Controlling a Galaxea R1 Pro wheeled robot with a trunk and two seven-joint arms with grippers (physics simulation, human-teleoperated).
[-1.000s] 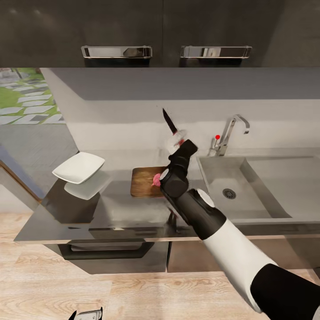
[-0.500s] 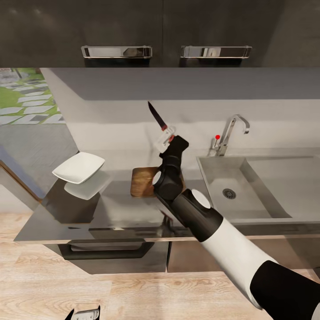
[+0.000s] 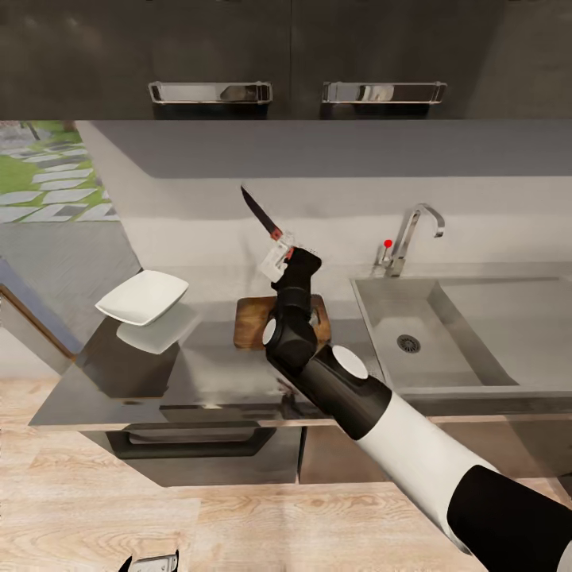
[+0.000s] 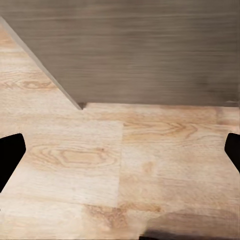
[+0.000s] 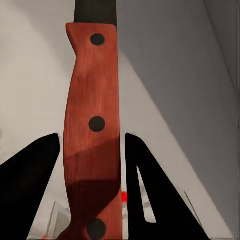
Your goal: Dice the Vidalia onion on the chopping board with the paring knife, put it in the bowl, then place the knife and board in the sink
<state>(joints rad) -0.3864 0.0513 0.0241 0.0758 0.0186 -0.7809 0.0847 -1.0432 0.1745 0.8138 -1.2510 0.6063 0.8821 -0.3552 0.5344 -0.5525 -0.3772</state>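
**Op:** Red handle of the paring knife [image 5: 93, 135] sat clamped between the right gripper [image 3: 277, 256] fingers [image 5: 30, 190], one dark finger on each side, in the right wrist view. In the head view the dark blade pointed up and toward the upper left, in front of the pale wall, above the chopping board [image 3: 256, 322].

**Eng:** Where was the board?

**Op:** Flat on the countertop [image 3: 199, 373], centre of the head frame, partly hidden behind my right arm. I couldn't see any onion on it; the arm covered that part.

**Eng:** Bowl and sink?

**Op:** White bowl [image 3: 143, 297] was left of centre on the countertop, well apart from the board, its reflection just below it. Sink [image 3: 445, 349] was at the right of the frame, basin showing a drain, faucet [image 3: 413, 234] with red knob behind it.

**Eng:** Left side?

**Op:** Left gripper [image 3: 151, 562] was at the bottom edge of the head frame. Left wrist view showed wooden floor [image 4: 125, 165] and a dark cabinet front [image 4: 140, 50], with fingertips [image 4: 10, 155] at opposite edges, spread wide.
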